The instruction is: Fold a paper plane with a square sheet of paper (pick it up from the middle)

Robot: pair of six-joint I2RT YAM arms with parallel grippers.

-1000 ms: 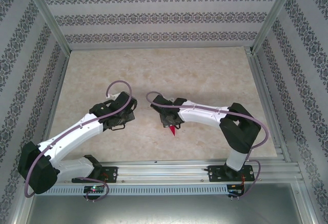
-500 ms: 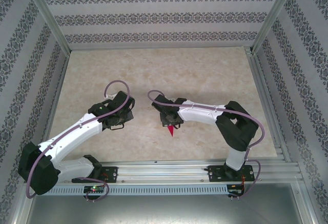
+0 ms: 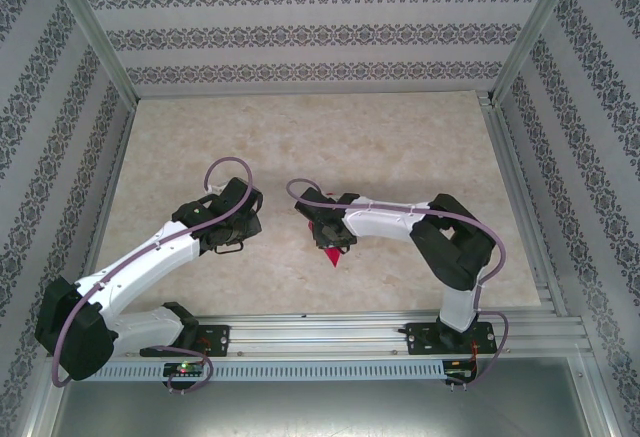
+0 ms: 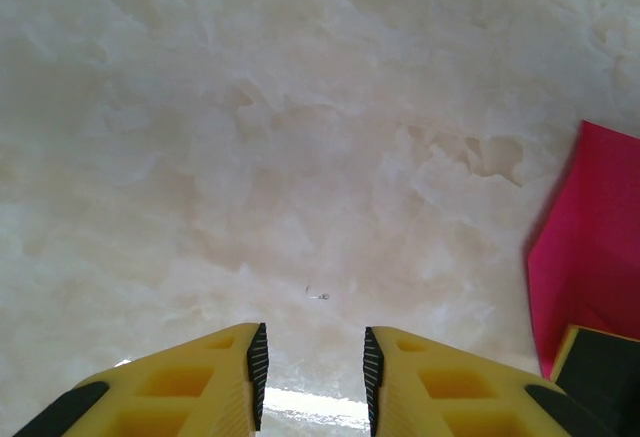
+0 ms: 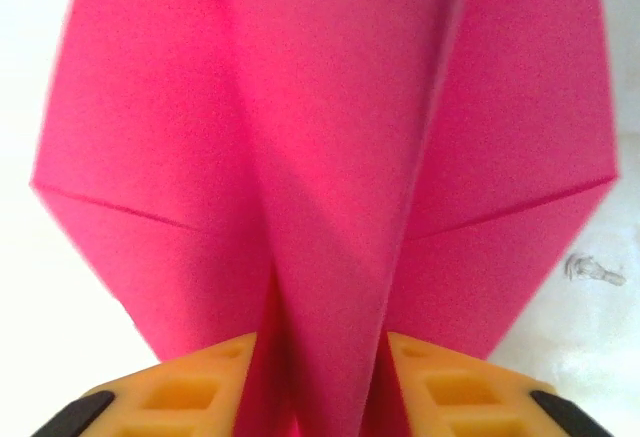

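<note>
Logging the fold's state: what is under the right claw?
The paper plane: its pink tip pokes out in the top view, its centre ridge sits inside the right claw. The table directly beneath is covered.

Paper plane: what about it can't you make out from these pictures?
Top external view: the right tool covers the paper plane except one pointed end, which is too small to judge folds.
Right wrist view: its far end runs past the top edge; the bottom edge hides whether the fingers pinch the centre fold.
Left wrist view: one pink corner, cut by the right edge.
</note>
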